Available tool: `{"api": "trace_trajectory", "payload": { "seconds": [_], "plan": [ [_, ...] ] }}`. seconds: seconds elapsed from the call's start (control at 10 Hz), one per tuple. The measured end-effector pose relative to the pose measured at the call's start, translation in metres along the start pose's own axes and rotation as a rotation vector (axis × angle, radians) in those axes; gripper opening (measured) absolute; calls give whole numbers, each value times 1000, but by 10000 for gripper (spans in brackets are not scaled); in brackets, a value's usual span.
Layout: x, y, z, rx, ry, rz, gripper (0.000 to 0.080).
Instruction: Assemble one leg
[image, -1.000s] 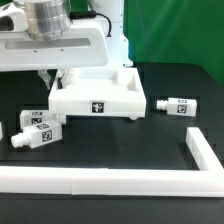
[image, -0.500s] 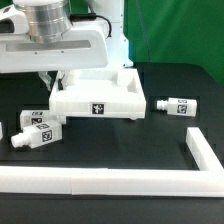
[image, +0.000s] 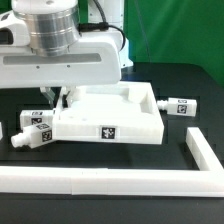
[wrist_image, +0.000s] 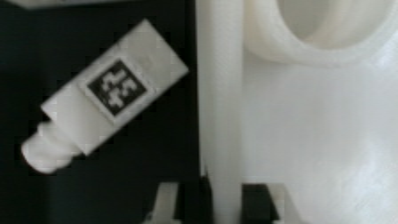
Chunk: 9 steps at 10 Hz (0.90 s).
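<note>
The large white tabletop (image: 140, 128) is held upside down, rim up, above the middle of the black table. My gripper (image: 57, 100) is shut on its rim at the exterior view's left. In the wrist view my gripper (wrist_image: 217, 205) straddles the tabletop's rim (wrist_image: 222, 100), one finger (wrist_image: 173, 205) outside and one inside. A white leg (wrist_image: 111, 92) with a square tag lies just beside that rim, peg end towards the exterior view's left. In the exterior view two legs (image: 38, 119) (image: 36, 136) lie at the left by the gripper, and another leg (image: 178, 106) lies at the right.
A long white border rail (image: 100, 180) runs along the table's front and turns up at the exterior view's right (image: 204, 150). Another white part (image: 3, 130) shows at the left edge. The arm's white body fills the upper left.
The tabletop has moved towards the front and the exterior view's right together with my gripper. It is now closer to the right leg. The loose legs have not moved.
</note>
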<state>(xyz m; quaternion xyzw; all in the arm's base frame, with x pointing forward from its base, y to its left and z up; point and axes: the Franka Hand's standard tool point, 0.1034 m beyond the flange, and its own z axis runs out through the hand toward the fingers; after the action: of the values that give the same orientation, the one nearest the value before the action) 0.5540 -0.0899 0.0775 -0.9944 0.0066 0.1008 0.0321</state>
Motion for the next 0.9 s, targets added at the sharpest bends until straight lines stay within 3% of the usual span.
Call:
{"api": "trace_trajectory", "payload": {
  "seconds": [0.3, 0.5, 0.9],
  "plan": [
    [-2, 0, 4, 1, -7, 1, 52],
    [0, 2, 17, -6, -12, 7, 52],
    [32, -41, 50, -26, 30, -1, 52]
  ]
}}
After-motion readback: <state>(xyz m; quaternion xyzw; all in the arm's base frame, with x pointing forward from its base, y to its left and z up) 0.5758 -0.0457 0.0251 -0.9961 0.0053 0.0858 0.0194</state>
